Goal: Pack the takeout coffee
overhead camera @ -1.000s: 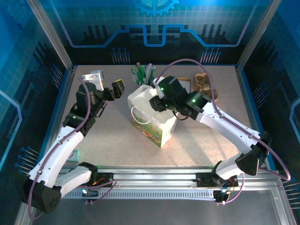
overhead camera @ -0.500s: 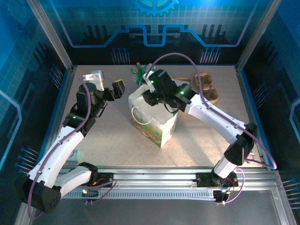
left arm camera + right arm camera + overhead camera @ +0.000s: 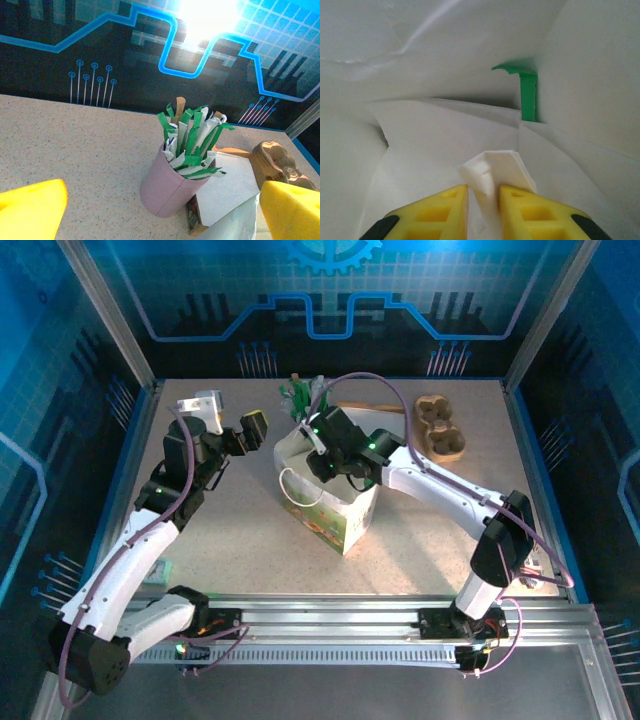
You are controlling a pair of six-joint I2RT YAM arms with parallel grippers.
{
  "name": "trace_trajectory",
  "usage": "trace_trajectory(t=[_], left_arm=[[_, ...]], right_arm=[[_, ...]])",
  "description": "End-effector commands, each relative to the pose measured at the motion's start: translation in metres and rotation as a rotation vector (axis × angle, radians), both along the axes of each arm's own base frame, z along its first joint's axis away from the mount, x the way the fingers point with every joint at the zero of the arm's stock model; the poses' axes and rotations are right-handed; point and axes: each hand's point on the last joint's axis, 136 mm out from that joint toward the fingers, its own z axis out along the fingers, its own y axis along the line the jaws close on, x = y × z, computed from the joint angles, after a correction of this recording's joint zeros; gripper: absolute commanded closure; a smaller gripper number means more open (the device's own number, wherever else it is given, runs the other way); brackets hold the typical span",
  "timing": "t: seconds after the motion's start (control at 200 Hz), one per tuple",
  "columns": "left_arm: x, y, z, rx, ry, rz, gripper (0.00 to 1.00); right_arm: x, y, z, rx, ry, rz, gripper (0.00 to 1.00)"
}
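Dim blue cast, blown-out backlight glare, soft blurred foregrounds

White-shelled with black joints, the left arm (image 3: 130,560) and right arm (image 3: 440,490) carry purple cables and show green lights; bright yellow fingers (image 3: 440,210) tip the left tool (image 3: 162,200) and right tool (image 3: 482,190).

A robot test cell: circuit-print walls (image 3: 330,300), aluminium frame (image 3: 105,310).

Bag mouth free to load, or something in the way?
Blocked: the right gripper is down inside the bag, jaws part open around a folded white paper, and its arm crosses the mouth. The left gripper hangs open left of the bag.
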Motion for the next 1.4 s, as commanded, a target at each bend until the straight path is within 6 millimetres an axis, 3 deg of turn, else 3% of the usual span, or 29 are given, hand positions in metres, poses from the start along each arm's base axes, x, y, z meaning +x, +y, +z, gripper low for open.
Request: trace_trajectory(t=[0.0, 0.09, 0.205, 0.495, 0.62, 0.87, 1.016, 1.176, 1.346, 1.396], left_arm=[[-0.001, -0.004, 0.006, 0.015, -0.033, -0.019, 0.01], [-0.001, -0.004, 0.007, 0.015, -0.034, -0.019, 0.01], [-0.002, -0.004, 0.007, 0.017, -0.034, -0.018, 0.01], [-0.002, -0.005, 0.007, 0.022, -0.034, -0.022, 0.01], [-0.002, -0.006, 0.006, 0.024, -0.033, -0.024, 0.01], [-0.002, -0.007, 0.006, 0.029, -0.033, -0.029, 0.01], [-0.002, -0.009, 0.006, 0.030, -0.028, -0.035, 0.01], [-0.002, -0.008, 0.007, 0.029, -0.024, -0.026, 0.01], [-0.004, -0.004, 0.008, 0.024, -0.028, -0.007, 0.01], [-0.003, -0.003, 0.008, 0.021, -0.029, 0.000, 0.01]], right_arm=[[-0.004, 0.003, 0.030, 0.034, -0.039, 0.009, 0.74], [-0.003, 0.000, 0.067, 0.071, -0.105, 0.017, 0.69], [-0.006, -0.002, 0.106, 0.106, -0.163, 0.033, 0.56], [-0.013, -0.019, 0.172, 0.143, -0.288, 0.032, 0.39], [-0.015, -0.024, 0.168, 0.125, -0.288, 0.031, 0.38], [-0.020, -0.019, 0.127, 0.098, -0.200, 0.042, 0.46], [-0.022, -0.031, 0.136, 0.098, -0.244, 0.021, 0.46], [-0.025, -0.053, 0.157, 0.099, -0.333, -0.002, 0.33], [-0.028, -0.090, 0.182, 0.131, -0.449, -0.086, 0.00], [-0.031, -0.099, 0.185, 0.154, -0.463, -0.095, 0.00]])
